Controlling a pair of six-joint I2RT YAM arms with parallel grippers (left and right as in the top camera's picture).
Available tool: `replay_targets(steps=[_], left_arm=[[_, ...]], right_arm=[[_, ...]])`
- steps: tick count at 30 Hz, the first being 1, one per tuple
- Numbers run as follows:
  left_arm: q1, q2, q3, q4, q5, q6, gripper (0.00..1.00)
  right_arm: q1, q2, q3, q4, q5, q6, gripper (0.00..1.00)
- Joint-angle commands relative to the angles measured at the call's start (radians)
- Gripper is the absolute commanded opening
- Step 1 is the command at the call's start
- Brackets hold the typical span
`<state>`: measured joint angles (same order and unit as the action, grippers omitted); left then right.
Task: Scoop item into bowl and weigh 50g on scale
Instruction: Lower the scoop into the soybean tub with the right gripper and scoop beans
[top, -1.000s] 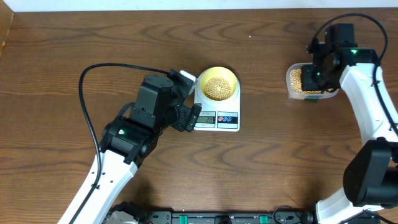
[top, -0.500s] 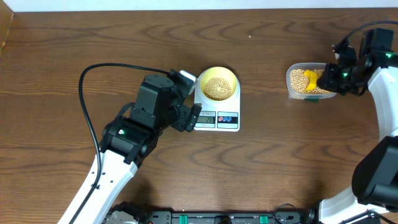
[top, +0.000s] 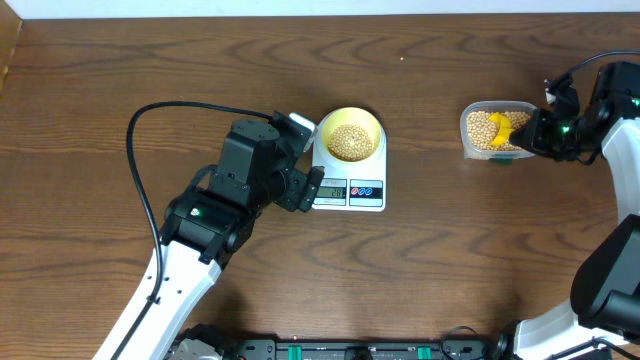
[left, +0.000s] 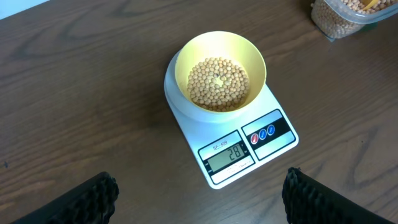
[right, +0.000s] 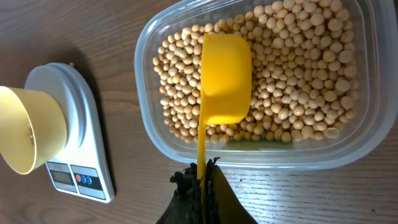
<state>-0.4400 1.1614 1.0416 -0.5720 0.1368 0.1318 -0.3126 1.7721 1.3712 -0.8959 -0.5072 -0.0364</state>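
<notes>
Gripping the thin handle of a yellow scoop (right: 225, 78), the right gripper (right: 200, 180) is clenched. The handle runs straight out from it to the cup, which rests on the beans (right: 292, 68) in a clear tub (right: 149, 124). The part-filled pale-yellow bowl (left: 249, 53) sits on the white scale (left: 273, 140), well to the tub's left, where the left gripper (left: 202, 196) hangs spread wide and empty.
</notes>
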Motion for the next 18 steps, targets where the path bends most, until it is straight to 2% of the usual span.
replay_targets(steps=[1,18], left_arm=[[0.002,0.002,-0.002,0.001,0.010,0.003,0.86],[0.002,0.002,-0.002,0.001,0.010,0.003,0.86]], right_arm=[[-0.014,0.009,-0.007,0.003,-0.055,-0.007,0.01],[-0.097,0.009,-0.007,0.015,-0.182,-0.029,0.01]])
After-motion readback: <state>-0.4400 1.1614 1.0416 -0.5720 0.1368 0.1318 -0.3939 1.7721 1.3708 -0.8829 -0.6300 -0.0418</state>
